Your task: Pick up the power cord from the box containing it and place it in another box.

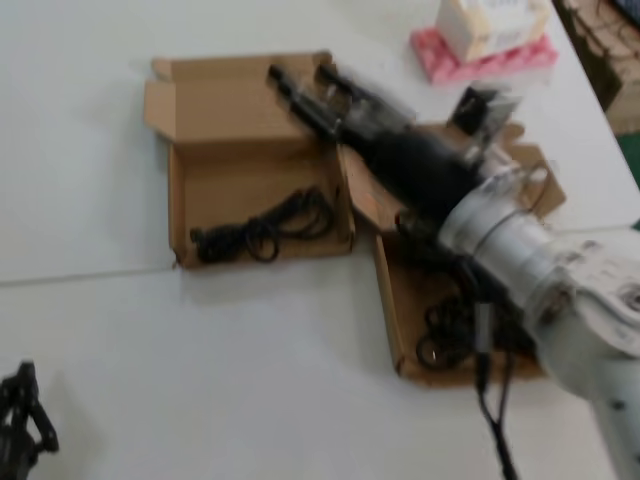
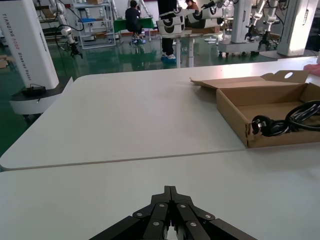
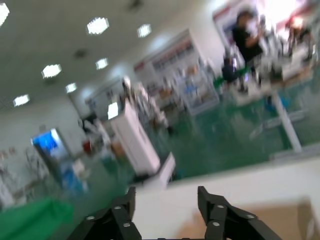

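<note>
Two shallow brown cardboard boxes lie open on the white table. The left box (image 1: 185,195) holds one looped black power cord (image 1: 265,230). It also shows in the left wrist view (image 2: 232,107) with the cord (image 2: 285,122) and its plug at the near wall. The right box (image 1: 390,300) holds several black cords (image 1: 445,330) and is largely hidden under my right arm. My right gripper (image 1: 300,72) is open and empty, raised above the left box's lid; its wrist view (image 3: 166,197) shows nothing between the fingers. My left gripper (image 1: 25,410) is shut and empty, parked at the near left (image 2: 171,189).
A white carton on a pink foam pad stands at the table's back right. A seam (image 1: 80,275) runs across the table in front of the left box. Cables hang from my right arm over the right box. Other robots and people stand in the hall beyond.
</note>
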Robot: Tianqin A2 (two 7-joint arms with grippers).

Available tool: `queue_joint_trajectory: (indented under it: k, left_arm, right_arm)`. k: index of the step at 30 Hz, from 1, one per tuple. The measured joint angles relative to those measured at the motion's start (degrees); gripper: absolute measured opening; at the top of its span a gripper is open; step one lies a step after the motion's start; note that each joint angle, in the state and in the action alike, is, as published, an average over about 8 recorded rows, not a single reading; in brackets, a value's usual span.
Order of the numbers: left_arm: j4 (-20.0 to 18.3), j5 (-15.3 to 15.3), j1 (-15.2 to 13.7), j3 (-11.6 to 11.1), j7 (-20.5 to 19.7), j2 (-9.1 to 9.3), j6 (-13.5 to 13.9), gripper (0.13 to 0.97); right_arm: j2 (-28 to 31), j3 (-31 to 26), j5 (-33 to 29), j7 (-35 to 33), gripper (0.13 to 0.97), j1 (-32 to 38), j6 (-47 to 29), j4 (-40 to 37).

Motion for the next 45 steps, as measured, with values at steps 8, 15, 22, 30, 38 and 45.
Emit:
queue_joint_trajectory:
  k: [8,15,22,30,38,45]
  left_arm:
    - [0.0,0.0,0.0,0.0,0.0,0.0,0.0,0.165]
    - [0.0,0.0,0.0,0.0,0.0,0.0,0.0,0.183]
    - [0.0,-0.01,0.0,0.0,0.0,0.0,0.0,0.246]
    - [0.0,0.0,0.0,0.0,0.0,0.0,0.0,0.361]
    - [0.0,-0.01,0.0,0.0,0.05,0.0,0.0,0.523]
    - [0.0,-0.01,0.0,0.0,0.03,0.0,0.0,0.629]
  right_arm:
    - [4.92,6.25,2.68,0.0,0.513,-7.34,1.95,16.17]
    - [5.5,6.41,3.03,0.0,0.663,-9.54,3.54,17.21]
    - [5.94,6.16,3.52,0.0,0.799,-12.43,5.68,17.39]
    - [6.51,5.88,4.12,0.0,0.915,-16.01,8.38,17.69]
    - [7.09,5.6,4.73,0.0,0.958,-19.64,11.1,18.0]
    - [7.59,5.35,5.27,0.0,0.964,-22.83,13.49,18.27]
